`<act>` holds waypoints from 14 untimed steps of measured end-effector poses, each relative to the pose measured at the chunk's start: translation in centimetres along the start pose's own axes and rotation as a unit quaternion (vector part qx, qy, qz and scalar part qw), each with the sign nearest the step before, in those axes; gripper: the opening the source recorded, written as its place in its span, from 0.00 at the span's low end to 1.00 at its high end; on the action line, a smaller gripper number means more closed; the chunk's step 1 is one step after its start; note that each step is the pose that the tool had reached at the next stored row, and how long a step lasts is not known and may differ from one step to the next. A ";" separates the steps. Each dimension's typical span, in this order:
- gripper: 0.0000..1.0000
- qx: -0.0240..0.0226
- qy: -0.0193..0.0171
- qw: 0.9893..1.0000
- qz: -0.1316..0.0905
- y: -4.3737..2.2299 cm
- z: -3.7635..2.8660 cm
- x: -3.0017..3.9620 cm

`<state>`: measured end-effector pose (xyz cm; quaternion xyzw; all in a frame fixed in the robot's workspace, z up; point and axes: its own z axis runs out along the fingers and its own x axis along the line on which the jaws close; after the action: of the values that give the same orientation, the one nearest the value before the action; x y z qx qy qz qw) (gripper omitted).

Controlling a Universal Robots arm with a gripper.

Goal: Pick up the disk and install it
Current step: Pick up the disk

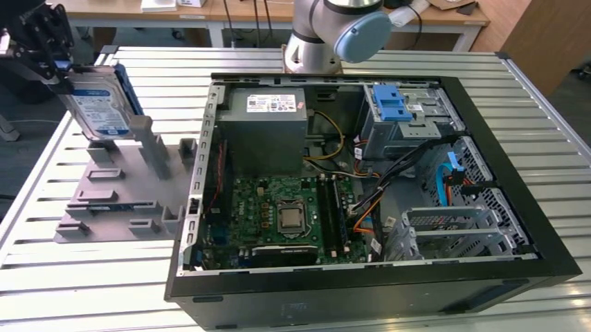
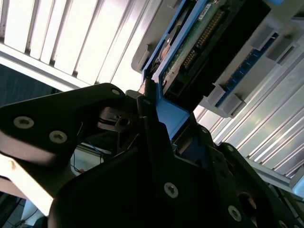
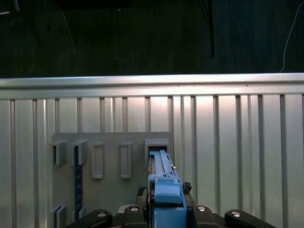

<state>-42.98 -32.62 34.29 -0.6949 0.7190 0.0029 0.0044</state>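
Blue plastic edging the disk (image 1: pixel 99 105) is pinched between my fingers (image 2: pixel 153 137), jaws clamped on it, though my gripper (image 1: pixel 61 68) is partly cut off at the exterior view's far left and covers the disk's top end. I hold the disk upright over the grey slotted holder (image 1: pixel 111 187), and cannot tell whether its lower edge touches a slot. Well apart to the exterior view's right lies the open computer case (image 1: pixel 369 294) on the slatted metal table (image 1: pixel 83 277), a blue bracket (image 1: pixel 392 104) at its far side.
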 end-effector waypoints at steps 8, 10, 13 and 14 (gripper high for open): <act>0.37 0.000 0.000 1.000 0.000 0.00 -0.52 -0.01; 0.37 0.000 0.000 1.000 0.000 0.00 -0.65 -0.01; 0.37 0.000 0.000 1.000 0.000 0.00 -0.86 -0.01; 0.37 0.000 0.000 1.000 0.000 0.00 -0.93 -0.01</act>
<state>-42.98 -32.63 35.22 -0.6950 0.7190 0.0030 0.0044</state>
